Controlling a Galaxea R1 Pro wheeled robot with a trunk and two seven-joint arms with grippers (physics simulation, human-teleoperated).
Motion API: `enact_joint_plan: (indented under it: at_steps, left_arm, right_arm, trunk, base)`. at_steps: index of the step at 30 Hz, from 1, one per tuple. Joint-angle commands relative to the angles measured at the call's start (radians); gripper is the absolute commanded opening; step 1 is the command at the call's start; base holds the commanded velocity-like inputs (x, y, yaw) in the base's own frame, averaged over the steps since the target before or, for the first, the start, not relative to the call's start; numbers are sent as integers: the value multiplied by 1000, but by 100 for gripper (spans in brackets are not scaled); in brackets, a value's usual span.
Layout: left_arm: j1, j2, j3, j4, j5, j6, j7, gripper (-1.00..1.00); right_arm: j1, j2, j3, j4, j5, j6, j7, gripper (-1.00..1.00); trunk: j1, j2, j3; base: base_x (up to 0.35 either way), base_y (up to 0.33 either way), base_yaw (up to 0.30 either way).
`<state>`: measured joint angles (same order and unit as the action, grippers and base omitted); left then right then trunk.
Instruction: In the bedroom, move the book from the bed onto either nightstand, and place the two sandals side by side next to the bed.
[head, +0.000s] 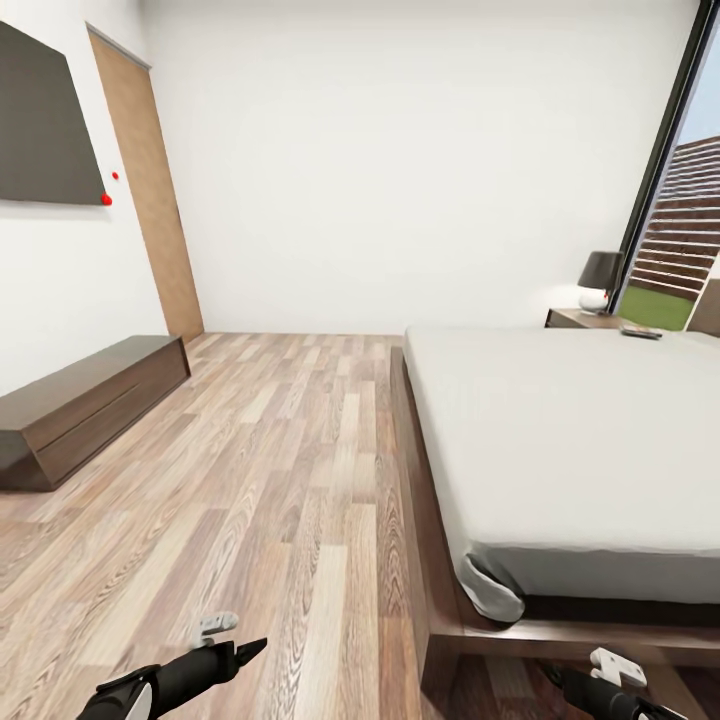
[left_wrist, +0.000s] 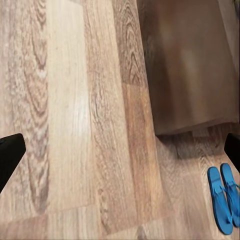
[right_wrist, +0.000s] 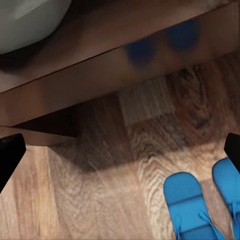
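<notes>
A: Sandals (right_wrist: 200, 205) lie together on the floor beside the bed (head: 560, 440) frame. Both grippers look wide and empty.

B: The book (head: 640, 331), I think, is at 2 o'clock near the nightstand (head: 580, 318). Next: reach it.

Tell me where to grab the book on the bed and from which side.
The book lies flat near the far corner of the bed, beside the nightstand. Best come from above, fingers pinching across one edge; it looks too thin for a side grip.
</notes>
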<state>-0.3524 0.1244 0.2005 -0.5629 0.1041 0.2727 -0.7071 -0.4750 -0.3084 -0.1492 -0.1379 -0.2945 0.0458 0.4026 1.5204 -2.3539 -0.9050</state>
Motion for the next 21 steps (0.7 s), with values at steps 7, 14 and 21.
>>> enact_joint_plan:
  at_steps: [7, 14, 21]
  left_arm:
    - [0, -3, 2, 1, 8, 10, -3, 100]
    - [0, -16, 1, 5, 6, 10, -3, 100]
    - [0, -30, 1, 13, 6, 10, -2, 100]
  right_arm:
    - [0, 1, -7, 2, 0, 5, 6, 100]
    - [0, 113, 52, 27, 252, 5, 7, 100]
    - [0, 124, 59, 26, 309, 6, 8, 100]
  trunk:
    - [-27, 49, 21]
    - [-54, 98, 43]
    - [-81, 147, 65]
  base:
    - [0, 0, 0]
    - [0, 0, 0]
    - [0, 0, 0]
